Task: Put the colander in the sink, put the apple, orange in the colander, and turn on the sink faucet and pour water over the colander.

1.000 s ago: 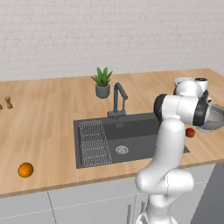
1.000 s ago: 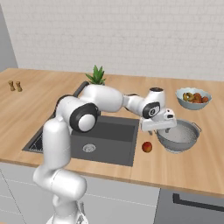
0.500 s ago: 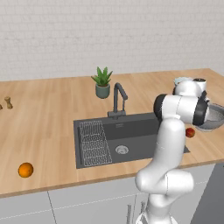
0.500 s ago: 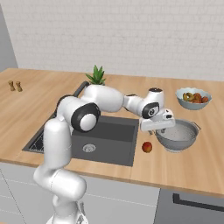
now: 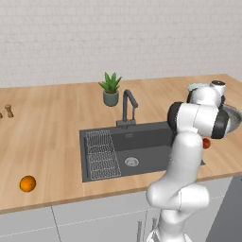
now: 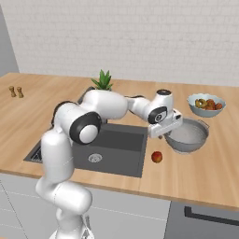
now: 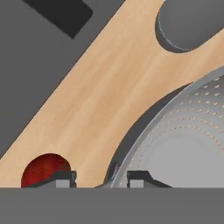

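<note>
on the counter (image 6: 196,177) right of the sink (image 6: 122,147) sits the colander (image 6: 187,136), round and upright, its open side facing up, so it has no long side to point anywhere. the gripper (image 6: 166,134) hangs at the colander's near left rim. from the hand view, one finger tip (image 7: 142,178) is inside the rim and the other one is outside, with the rim (image 7: 114,173) between them. the tips look close on the rim, but i cannot tell if they pinch it yet. the apple (image 6: 157,157) lies on the wood just beside the colander, toward the sink, not touching it. the orange (image 5: 28,184) lies far off on the other side of the sink, near the front edge. the faucet (image 5: 127,107) stands behind the sink with its spout pointing down over it. a fruit bowl (image 6: 206,104) sits behind the colander.
</note>
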